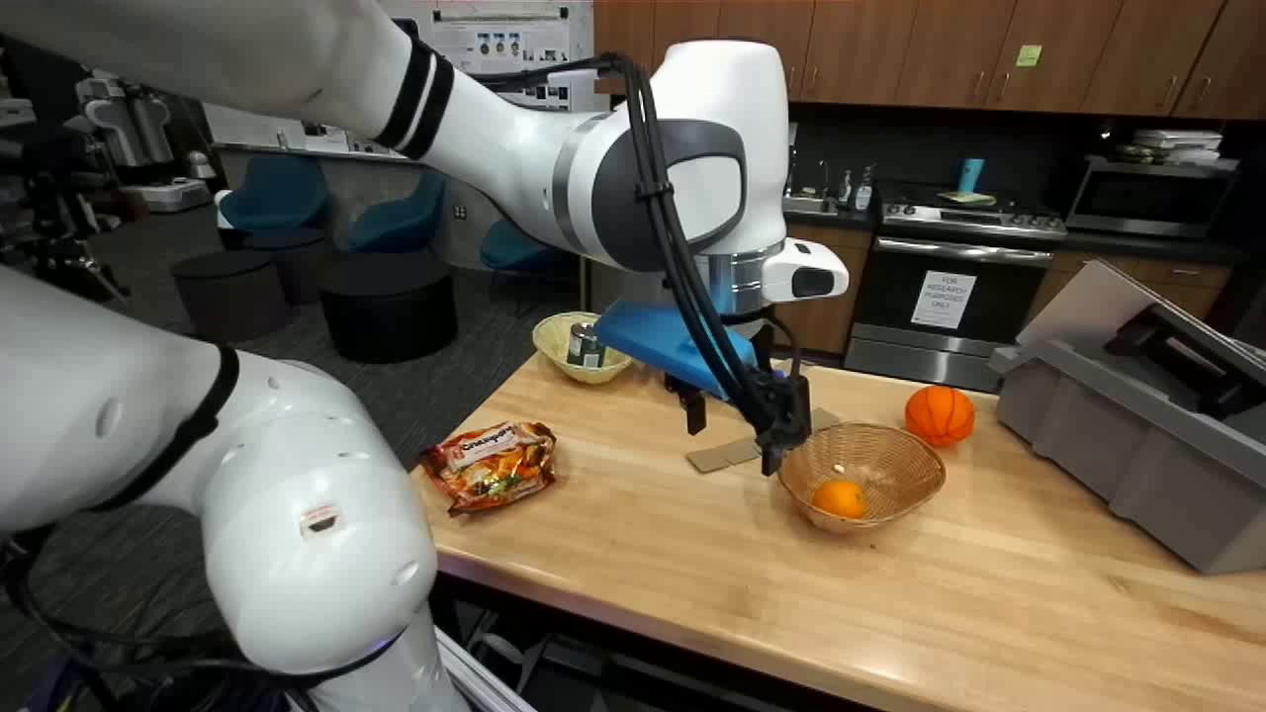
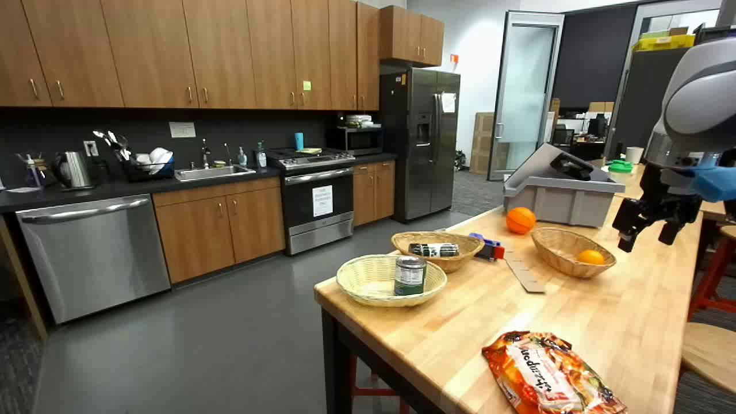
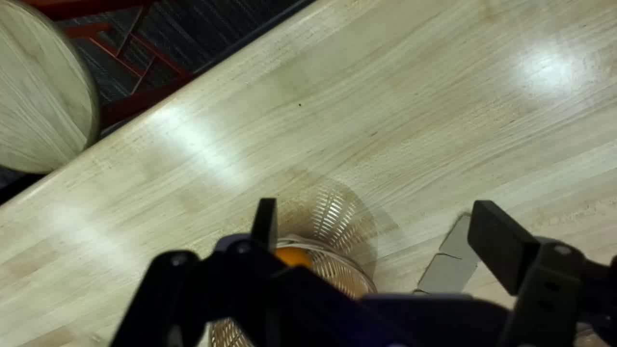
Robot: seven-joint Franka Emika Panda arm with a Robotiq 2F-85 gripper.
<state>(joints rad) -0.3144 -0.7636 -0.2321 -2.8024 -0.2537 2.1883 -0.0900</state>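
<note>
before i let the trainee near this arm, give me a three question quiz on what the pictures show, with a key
1. True or false: the gripper stands open, holding nothing.
2. Multiple choice: the basket with the metal can in it is a) red, b) pale yellow, c) dark blue.
3. Fill in: a round ____ lies in the brown basket nearest the gripper.

Key: 1. True. 2. b. 3. orange.
</note>
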